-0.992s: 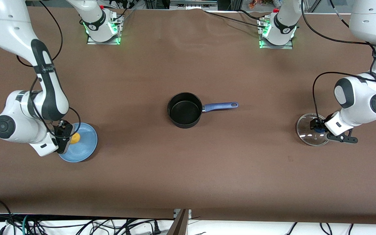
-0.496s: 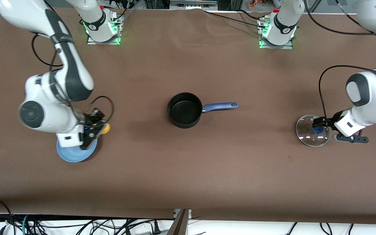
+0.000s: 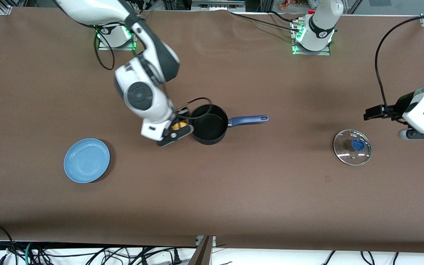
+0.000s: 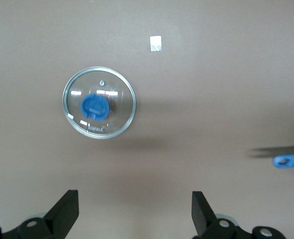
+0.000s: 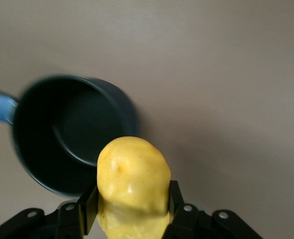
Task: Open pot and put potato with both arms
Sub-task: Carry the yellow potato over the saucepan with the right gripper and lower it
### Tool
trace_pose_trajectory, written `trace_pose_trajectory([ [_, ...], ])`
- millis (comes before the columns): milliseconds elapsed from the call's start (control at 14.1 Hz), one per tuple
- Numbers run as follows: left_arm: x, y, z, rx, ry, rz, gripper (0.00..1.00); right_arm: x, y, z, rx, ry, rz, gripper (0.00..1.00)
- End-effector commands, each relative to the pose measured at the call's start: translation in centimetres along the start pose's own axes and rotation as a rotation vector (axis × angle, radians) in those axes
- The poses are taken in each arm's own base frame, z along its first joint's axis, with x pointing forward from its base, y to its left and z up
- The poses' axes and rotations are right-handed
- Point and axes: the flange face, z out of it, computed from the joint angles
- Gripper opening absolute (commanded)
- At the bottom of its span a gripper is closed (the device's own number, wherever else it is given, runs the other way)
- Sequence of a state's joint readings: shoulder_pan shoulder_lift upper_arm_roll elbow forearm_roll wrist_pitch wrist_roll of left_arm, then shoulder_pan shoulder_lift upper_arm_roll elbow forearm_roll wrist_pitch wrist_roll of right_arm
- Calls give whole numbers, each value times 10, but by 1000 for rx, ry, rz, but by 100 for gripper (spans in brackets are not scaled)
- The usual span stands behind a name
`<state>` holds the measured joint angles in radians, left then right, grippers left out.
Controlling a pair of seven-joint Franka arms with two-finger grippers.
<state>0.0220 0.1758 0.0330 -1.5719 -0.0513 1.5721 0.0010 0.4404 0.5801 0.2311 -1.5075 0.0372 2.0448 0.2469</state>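
Observation:
The black pot [image 3: 209, 124] with its blue handle [image 3: 248, 119] stands open in the middle of the table; it also shows in the right wrist view [image 5: 69, 132]. My right gripper [image 3: 179, 127] is shut on the yellow potato [image 5: 133, 181], held in the air beside the pot's rim on the right arm's side; the potato also shows in the front view [image 3: 177, 126]. The glass lid [image 3: 352, 147] with its blue knob lies flat on the table toward the left arm's end, also in the left wrist view [image 4: 99, 109]. My left gripper [image 4: 135, 211] is open and empty, up in the air beside the lid.
An empty flat blue plate [image 3: 86, 160] lies toward the right arm's end, nearer to the front camera than the pot. A small white tag [image 4: 156, 43] lies on the brown tabletop near the lid. The arm bases stand along the table's top edge.
My right gripper lifted the potato off the blue plate and carried it to the pot's rim. My left gripper let go of the lid's knob and rose away from it.

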Motion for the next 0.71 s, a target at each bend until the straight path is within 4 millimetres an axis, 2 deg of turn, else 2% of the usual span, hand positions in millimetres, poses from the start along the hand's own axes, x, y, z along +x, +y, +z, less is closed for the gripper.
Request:
trace_pose_trajectory([
  [0, -14, 1, -33, 18, -22, -18, 100, 7, -42, 37, 38, 56, 132, 16],
  [142, -20, 14, -41, 21, -38, -6, 100, 6, -60, 70, 44, 68, 179, 16],
  [213, -20, 15, -40, 33, -40, -13, 100, 6, -62, 82, 45, 64, 191, 16],
  [283, -16, 14, -35, 33, -47, -15, 100, 5, -61, 92, 42, 54, 193, 16],
  [567, -15, 25, -35, 35, -48, -2, 100, 3, -56, 117, 29, 18, 201, 20],
  [638, -15, 25, -34, 35, -49, -2, 100, 3, -55, 120, 28, 13, 202, 45],
])
